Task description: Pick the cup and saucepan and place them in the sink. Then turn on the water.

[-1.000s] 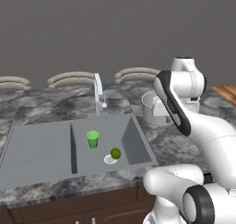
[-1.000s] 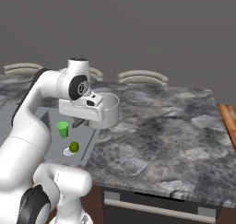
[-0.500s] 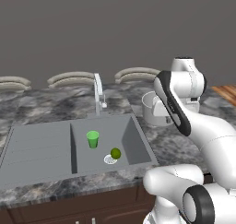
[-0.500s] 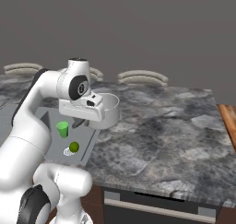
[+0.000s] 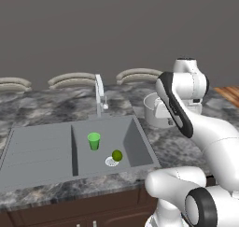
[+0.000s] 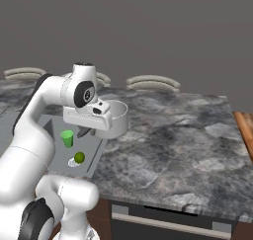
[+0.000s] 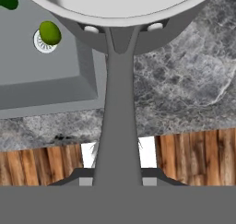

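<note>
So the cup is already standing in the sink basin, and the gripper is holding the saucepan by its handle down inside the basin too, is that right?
Not quite. The cup does stand in the sink, and the gripper is shut on the saucepan handle, but the pan is not in the basin: the right base view shows it held up in the air over the counter at the sink's edge.

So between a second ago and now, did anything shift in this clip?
Nothing visibly changed. The gripper still holds the saucepan by its handle above the counter's edge beside the sink, and the cup stands in the basin as before.
</note>
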